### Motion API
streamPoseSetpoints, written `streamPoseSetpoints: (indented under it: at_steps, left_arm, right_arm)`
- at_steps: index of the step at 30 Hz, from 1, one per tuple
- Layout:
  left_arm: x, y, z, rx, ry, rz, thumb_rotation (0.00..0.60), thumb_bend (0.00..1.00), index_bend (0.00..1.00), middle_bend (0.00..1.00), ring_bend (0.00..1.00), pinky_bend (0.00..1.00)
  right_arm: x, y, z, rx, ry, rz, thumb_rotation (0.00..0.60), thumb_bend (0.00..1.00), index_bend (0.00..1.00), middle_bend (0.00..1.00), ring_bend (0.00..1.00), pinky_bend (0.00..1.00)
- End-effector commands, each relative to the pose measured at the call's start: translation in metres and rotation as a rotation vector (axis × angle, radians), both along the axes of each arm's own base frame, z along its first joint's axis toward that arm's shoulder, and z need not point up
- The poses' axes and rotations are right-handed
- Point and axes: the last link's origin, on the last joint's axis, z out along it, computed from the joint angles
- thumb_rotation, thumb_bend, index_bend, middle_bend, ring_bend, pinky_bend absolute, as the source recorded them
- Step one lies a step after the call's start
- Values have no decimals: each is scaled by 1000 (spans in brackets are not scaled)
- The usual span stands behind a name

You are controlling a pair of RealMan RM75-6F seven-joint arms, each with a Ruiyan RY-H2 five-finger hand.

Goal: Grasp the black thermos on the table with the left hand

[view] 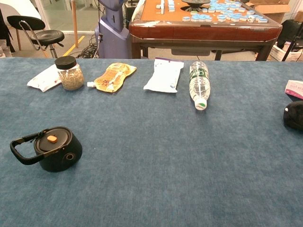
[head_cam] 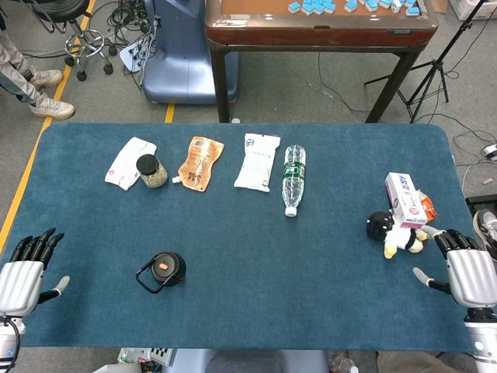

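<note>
The black thermos point(head_cam: 162, 270) stands upright on the blue table point(head_cam: 256, 287), seen from above as a round black lid with a small orange button and a loop handle pointing left. In the chest view the thermos point(view: 53, 147) sits at the near left. My left hand point(head_cam: 26, 273) hovers at the table's near left corner, well left of the thermos, fingers apart and holding nothing. My right hand point(head_cam: 466, 268) is at the near right edge, fingers spread and empty. Neither hand appears in the chest view.
Along the far side lie a white packet point(head_cam: 130, 162), a glass jar point(head_cam: 151, 171), an orange pouch point(head_cam: 201, 162), a white bag point(head_cam: 258, 161) and a clear bottle point(head_cam: 293, 179). A pink box point(head_cam: 404, 199) and plush toy point(head_cam: 392, 231) sit beside my right hand.
</note>
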Motion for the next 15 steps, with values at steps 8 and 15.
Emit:
streamPoseSetpoints:
  at_steps: [8, 15]
  left_arm:
    - [2, 1, 0, -42, -10, -34, 600, 228, 125, 79, 129, 71]
    - [7, 5, -4, -126, -24, -92, 600, 227, 125, 79, 128, 71]
  right_arm:
    - [6, 1, 11, -40, 8, 17, 600, 92, 254, 356, 255, 329]
    - [14, -2, 24, -86, 25, 32, 600, 92, 255, 355, 255, 329]
